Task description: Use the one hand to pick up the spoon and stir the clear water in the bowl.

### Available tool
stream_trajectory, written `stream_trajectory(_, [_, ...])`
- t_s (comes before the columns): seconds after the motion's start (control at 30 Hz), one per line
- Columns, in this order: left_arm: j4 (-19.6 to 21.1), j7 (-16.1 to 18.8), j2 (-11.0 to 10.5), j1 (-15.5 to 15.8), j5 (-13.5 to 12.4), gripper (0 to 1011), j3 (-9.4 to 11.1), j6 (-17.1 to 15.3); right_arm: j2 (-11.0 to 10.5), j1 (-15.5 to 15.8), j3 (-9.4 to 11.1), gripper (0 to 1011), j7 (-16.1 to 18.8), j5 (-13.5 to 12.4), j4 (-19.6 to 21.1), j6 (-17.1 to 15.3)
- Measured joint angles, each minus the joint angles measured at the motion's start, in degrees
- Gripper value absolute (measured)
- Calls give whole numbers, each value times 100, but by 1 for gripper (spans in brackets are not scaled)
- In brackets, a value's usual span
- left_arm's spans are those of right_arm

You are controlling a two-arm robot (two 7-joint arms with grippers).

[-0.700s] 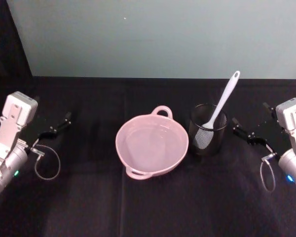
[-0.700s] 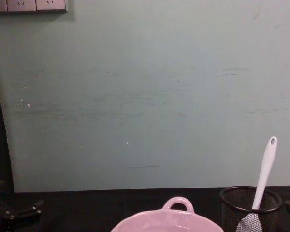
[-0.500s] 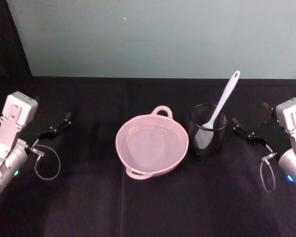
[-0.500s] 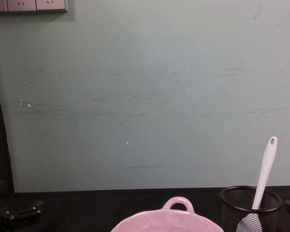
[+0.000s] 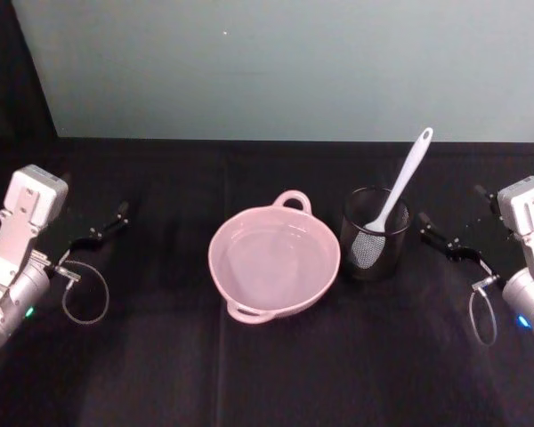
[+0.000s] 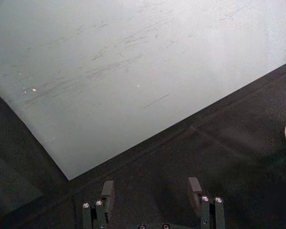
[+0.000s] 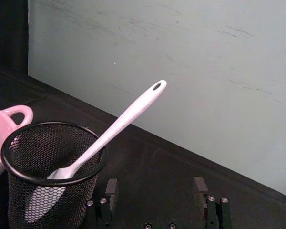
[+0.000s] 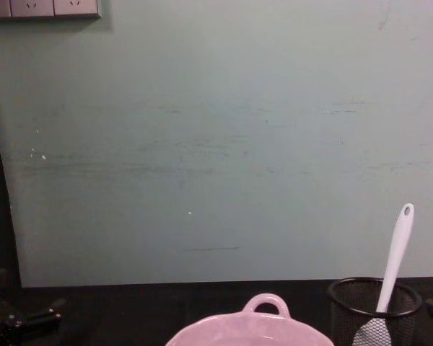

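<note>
Leaning in the black mesh cup (image 5: 374, 240) at 3 o'clock from the bowl (image 5: 325, 276), the spoon (image 5: 408, 173) stands scoop-end down. Its handle tilts toward 1 o'clock, clear of the cup's rim and easy to take. The right gripper (image 7: 155, 185), fingers released and spread, hovers low over the counter (image 5: 267, 374) at 3 o'clock of the cup. Being nearest the spoon, it is likely the working hand. The left gripper (image 6: 151, 186), fingers also released, sits parked at 9 o'clock, well apart from the bowl. The clear water (image 5: 267, 258) is a faint sheen inside.
</note>
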State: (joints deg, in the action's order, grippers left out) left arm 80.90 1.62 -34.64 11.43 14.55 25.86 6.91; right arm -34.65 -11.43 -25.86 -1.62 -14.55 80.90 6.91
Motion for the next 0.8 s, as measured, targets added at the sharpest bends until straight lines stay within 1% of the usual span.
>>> stream_trajectory(0.07, [0, 0, 0, 0, 0, 1011, 0, 0, 0, 0, 0, 1004, 0, 0, 0, 0])
stream_trajectory(0.13, [0, 0, 0, 0, 0, 1011, 0, 0, -37, 13, 47, 1004, 93, -52, 28, -7])
stream_trajectory(0.17, [0, 0, 0, 0, 0, 1011, 0, 0, -78, 58, 130, 1004, 175, -139, 114, -54])
stream_trajectory(0.27, [0, 0, 0, 0, 0, 1011, 0, 0, -149, 182, 306, 1004, 265, -352, 298, -173])
stream_trajectory(0.3, [0, 0, 0, 0, 0, 1011, 0, 0, -199, 276, 445, 1004, 323, -530, 438, -264])
stream_trajectory(0.37, [0, 0, 0, 0, 0, 1011, 0, 0, -243, 377, 593, 1004, 397, -740, 575, -358])
stream_trajectory(0.4, [0, 0, 0, 0, 0, 1011, 0, 0, -286, 485, 780, 1004, 523, -1052, 729, -489])
stream_trajectory(0.43, [0, 0, 0, 0, 0, 1011, 0, 0, -305, 548, 906, 1004, 635, -1287, 820, -592])
stream_trajectory(0.47, [0, 0, 0, 0, 0, 1011, 0, 0, -314, 586, 997, 1004, 710, -1453, 875, -675])
stream_trajectory(0.5, [0, 0, 0, 0, 0, 1011, 0, 0, -324, 655, 1199, 1004, 915, -1882, 989, -917])
stream_trajectory(0.6, [0, 0, 0, 0, 0, 1011, -1, 0, -314, 706, 1486, 1004, 1239, -2533, 1114, -1344])
stream_trajectory(0.63, [0, 0, 0, 0, 0, 1011, 0, 0, -285, 703, 1639, 1004, 1426, -2933, 1158, -1646])
stream_trajectory(0.7, [0, 0, 0, 0, 0, 1011, 0, 0, -246, 656, 1754, 1004, 1581, -3321, 1166, -1977])
stream_trajectory(0.77, [0, 0, 0, 0, 0, 1011, 0, 0, -215, 567, 1814, 1004, 1691, -3677, 1137, -2280])
stream_trajectory(0.8, [0, 0, 0, 0, 0, 1011, 0, 0, -173, 459, 1830, 1004, 1766, -3990, 1073, -2573])
